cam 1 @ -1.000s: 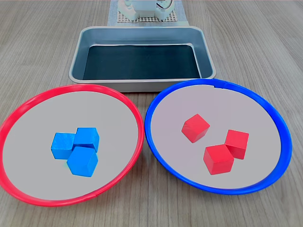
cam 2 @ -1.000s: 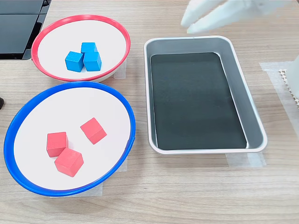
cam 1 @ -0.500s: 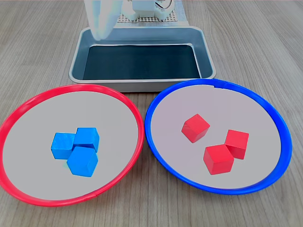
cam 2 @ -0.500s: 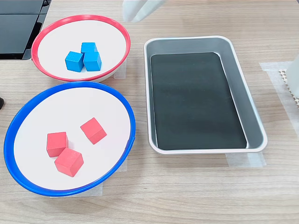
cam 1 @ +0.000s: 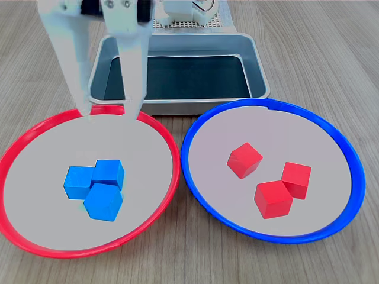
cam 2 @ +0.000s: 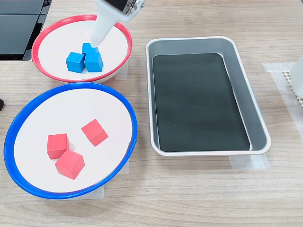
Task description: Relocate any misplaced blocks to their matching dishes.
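Note:
Three blue cubes (cam 1: 103,201) lie bunched together in the red-rimmed dish (cam 1: 142,154), two of them flat and one resting against them. Three red cubes (cam 1: 273,199) lie in the blue-rimmed dish (cam 1: 320,148). My white gripper (cam 1: 108,112) hangs open and empty over the far rim of the red-rimmed dish, behind the blue cubes and not touching them. In the second exterior view the gripper (cam 2: 97,39) comes down just above the blue cubes (cam 2: 75,62) in the red-rimmed dish (cam 2: 54,42); the red cubes (cam 2: 69,164) sit in the blue-rimmed dish (cam 2: 57,111).
A rectangular grey metal tray (cam 1: 177,105) with a dark bottom stands behind both dishes and holds nothing; it shows too in the second exterior view as the tray (cam 2: 208,152). My arm's base (cam 1: 183,15) stands on a mesh mat beyond it. A black object (cam 2: 19,23) lies at the second exterior view's upper left.
The gripper has swung from above the tray's far corner over to the red-rimmed dish and come down with its fingers spread. No cube has moved.

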Robot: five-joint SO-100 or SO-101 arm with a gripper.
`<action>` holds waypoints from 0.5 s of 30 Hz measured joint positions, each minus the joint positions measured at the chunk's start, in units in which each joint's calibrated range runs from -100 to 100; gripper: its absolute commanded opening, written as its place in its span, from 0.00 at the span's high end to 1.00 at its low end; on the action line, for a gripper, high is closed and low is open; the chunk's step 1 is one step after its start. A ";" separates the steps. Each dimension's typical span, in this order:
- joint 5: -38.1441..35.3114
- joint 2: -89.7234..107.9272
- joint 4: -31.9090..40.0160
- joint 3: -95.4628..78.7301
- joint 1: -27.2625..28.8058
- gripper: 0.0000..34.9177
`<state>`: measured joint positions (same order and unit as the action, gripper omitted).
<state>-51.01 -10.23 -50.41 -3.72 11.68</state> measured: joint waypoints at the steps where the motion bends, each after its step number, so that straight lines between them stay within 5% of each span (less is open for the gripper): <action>1: -1.76 -1.11 0.16 0.45 0.27 0.52; 6: -6.50 -4.77 0.24 2.00 0.18 0.41; 15: -8.21 -12.70 -1.22 7.99 0.88 0.39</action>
<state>-59.22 -22.93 -51.63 4.26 12.57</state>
